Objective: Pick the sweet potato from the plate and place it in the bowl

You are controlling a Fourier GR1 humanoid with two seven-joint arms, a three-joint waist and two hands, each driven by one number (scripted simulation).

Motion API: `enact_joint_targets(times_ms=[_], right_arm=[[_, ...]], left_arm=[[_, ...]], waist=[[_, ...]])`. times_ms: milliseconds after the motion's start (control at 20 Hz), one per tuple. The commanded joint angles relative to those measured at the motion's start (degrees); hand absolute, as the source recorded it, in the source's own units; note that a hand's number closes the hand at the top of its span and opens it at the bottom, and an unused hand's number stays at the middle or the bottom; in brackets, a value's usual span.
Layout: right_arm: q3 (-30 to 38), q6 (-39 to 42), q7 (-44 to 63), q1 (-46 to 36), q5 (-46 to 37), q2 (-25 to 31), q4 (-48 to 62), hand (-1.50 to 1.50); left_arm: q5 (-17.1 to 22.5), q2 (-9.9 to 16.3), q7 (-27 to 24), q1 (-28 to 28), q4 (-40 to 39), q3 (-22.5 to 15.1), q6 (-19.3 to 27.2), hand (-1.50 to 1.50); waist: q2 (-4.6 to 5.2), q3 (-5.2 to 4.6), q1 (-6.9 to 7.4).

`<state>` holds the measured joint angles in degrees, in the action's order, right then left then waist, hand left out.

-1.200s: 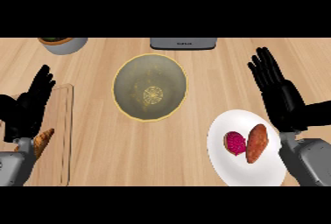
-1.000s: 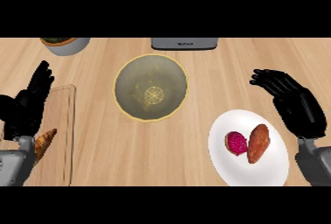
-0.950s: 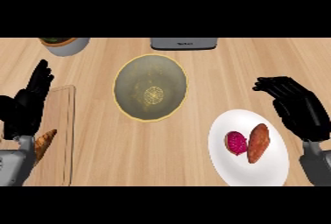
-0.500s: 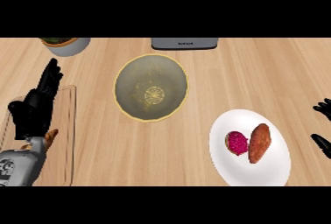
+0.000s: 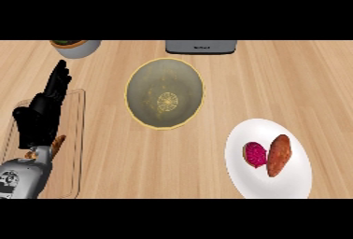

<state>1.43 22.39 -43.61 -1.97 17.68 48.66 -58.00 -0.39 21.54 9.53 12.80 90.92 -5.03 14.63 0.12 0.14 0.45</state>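
A brown sweet potato (image 5: 279, 155) lies on the white plate (image 5: 269, 184) at the lower right, beside a magenta fruit (image 5: 255, 154). The olive bowl (image 5: 165, 99) with a yellow rim sits at the centre of the counter, nothing in it. My left hand (image 5: 43, 112) rests open at the left, fingers pointing up, over a wooden board. My right hand is out of view.
A wooden cutting board (image 5: 69, 149) lies at the left edge with an orange-brown item (image 5: 55, 144) partly hidden behind my left wrist. A grey pot (image 5: 74, 46) stands at the top left and a grey appliance (image 5: 201, 46) at the top centre.
My right hand curled, drew back toward the right edge and left the view. My left hand shifted slightly right and turned edge-on. The sweet potato has not moved.
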Motion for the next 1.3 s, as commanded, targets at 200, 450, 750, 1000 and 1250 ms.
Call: enact_joint_targets(times_ms=[200,450,750,1000,1250], right_arm=[[-7.5,-0.7,5.3,-6.7,-13.7,4.1,-3.0,-1.50],[-10.4,1.9,14.1,-6.0,-15.8,4.4,-13.4,-1.50],[-13.4,6.3,17.4,-13.3,-22.0,0.3,-10.0,-1.50],[-17.3,2.3,23.6,-7.9,-29.4,-2.2,-17.3,-1.50],[-18.2,2.1,27.9,-9.0,-35.2,-6.2,-14.0,-1.50]], left_arm=[[-1.5,-1.4,1.3,3.0,-2.4,0.4,0.2,0.00],[-1.0,-0.5,1.4,-0.2,1.3,1.5,-1.3,0.00],[-4.8,-4.6,1.3,-1.1,1.5,-1.4,0.4,0.00],[-3.5,-2.9,3.8,-0.4,3.1,1.8,-1.5,0.00],[-3.8,-3.0,0.3,-1.3,1.2,3.5,-3.3,0.00]], waist=[[0.04,-0.13,0.17],[-0.27,-0.18,-0.33],[-0.07,-0.13,0.17],[-0.21,-0.15,-0.30],[-0.11,-0.14,-0.26]])
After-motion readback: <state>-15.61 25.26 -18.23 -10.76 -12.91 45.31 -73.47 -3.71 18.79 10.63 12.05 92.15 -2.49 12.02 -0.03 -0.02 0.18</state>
